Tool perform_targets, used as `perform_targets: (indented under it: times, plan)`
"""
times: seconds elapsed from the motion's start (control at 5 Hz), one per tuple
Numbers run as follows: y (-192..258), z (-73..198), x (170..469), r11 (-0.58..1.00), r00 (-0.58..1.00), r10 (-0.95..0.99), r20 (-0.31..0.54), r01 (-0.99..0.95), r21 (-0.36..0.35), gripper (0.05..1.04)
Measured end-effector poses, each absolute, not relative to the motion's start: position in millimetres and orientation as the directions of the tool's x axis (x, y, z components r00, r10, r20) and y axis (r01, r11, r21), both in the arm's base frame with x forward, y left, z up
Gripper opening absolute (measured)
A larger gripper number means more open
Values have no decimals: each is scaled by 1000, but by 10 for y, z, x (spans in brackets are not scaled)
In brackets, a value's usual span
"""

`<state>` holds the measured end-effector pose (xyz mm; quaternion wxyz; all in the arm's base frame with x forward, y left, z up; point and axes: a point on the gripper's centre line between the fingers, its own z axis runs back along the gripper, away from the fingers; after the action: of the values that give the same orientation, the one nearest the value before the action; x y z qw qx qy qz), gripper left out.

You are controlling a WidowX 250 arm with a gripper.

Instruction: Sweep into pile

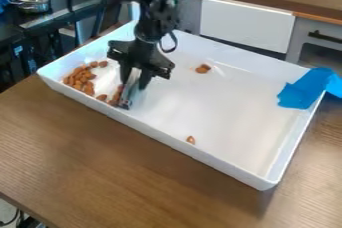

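Almond pile (80,78), beside and seemingly below hand (135,83)

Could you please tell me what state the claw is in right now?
Claw: closed on a slim tool, its lower end beside some almonds.

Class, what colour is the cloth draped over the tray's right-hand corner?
The cloth is bright blue, seen best in the camera view.

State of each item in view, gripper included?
gripper, closed on sweeping tool
sweeping tool, held, low end down in tray
nuts, mostly piled at left, some scattered
tray, open side up
blue sheet, crumpled, over tray's right rim
metal bowl, upright
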<state>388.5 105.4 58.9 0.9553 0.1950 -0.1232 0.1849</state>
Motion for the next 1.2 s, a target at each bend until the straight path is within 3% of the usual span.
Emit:
perform_targets:
  times: [0.2,0.4,0.6,0.8,1.0,1.2]
  plan:
    - [1121,566,3871,803,906,302,296,-409,432,378]
    - [1075,579,3845,815,917,302,261,-390,428,378]
    - [908,703,3801,886,927,335,170,-371,278,378]
    - [633,978,3941,924,922,352,161,-369,95,378]
    - [316,1512,4017,945,927,318,201,-292,-147,378]
    - [188,1581,4065,940,930,293,222,-238,-244,378]
